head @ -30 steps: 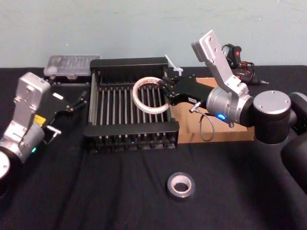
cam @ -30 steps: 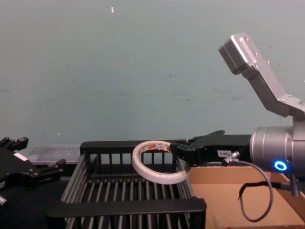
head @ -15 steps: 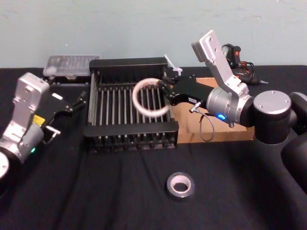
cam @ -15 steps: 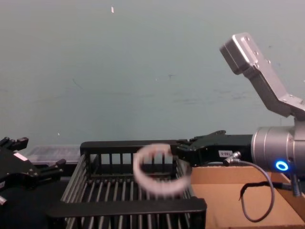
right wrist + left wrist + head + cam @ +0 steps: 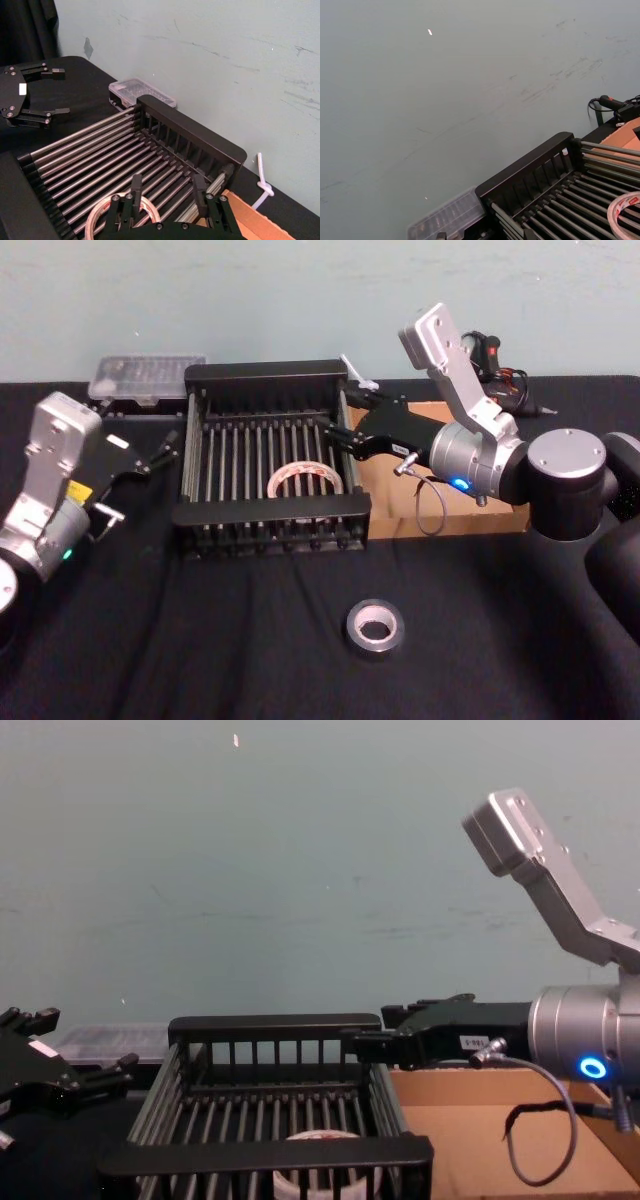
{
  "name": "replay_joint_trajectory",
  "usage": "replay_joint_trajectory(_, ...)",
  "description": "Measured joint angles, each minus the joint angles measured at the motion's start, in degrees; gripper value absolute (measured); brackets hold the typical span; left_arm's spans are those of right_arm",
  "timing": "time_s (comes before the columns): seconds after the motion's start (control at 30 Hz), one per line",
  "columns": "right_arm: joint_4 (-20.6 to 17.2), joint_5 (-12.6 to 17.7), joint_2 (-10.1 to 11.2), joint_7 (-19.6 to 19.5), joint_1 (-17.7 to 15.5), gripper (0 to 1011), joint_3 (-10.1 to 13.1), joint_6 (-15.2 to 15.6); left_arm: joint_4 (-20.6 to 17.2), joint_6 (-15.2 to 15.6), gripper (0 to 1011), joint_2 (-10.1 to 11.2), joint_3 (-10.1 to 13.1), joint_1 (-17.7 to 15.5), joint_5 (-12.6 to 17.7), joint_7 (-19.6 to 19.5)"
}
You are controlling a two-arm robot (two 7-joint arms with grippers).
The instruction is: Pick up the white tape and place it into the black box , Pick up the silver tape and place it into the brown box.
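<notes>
The white tape (image 5: 305, 481) lies flat on the slatted floor of the black box (image 5: 268, 510), towards its near right corner. My right gripper (image 5: 166, 186) hangs just above that roll at the crate's right side, its two fingers spread wide and holding nothing. The brown box (image 5: 455, 523) sits against the crate's right wall, under that arm. The silver tape (image 5: 376, 628) rests on the black table (image 5: 200, 640), well in front of both boxes. My left gripper (image 5: 56, 92) is off to the crate's left, fingers apart and empty.
</notes>
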Motion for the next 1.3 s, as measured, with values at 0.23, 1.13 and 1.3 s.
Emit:
replay_joint_trajectory(0.23, -0.03, 0.01, 0.02, 0.0, -0.01, 821, 0.0, 0.0, 0.0, 0.0, 1001, 0.0, 0.0, 0.0, 0.0, 0.0)
replay_joint_trajectory(1.13, -2.24, 0.12, 0.69, -0.85, -1.25, 1000, 1.1, 1.39, 0.0, 0.0, 1001, 0.0, 0.0, 0.0, 0.0, 0.0)
replay_joint_trajectory(1.3, -5.3, 1.01, 2.1, -0.94, -3.02, 1000, 2.2, 2.74, 0.0, 0.0, 1001, 0.0, 0.0, 0.0, 0.0, 0.0)
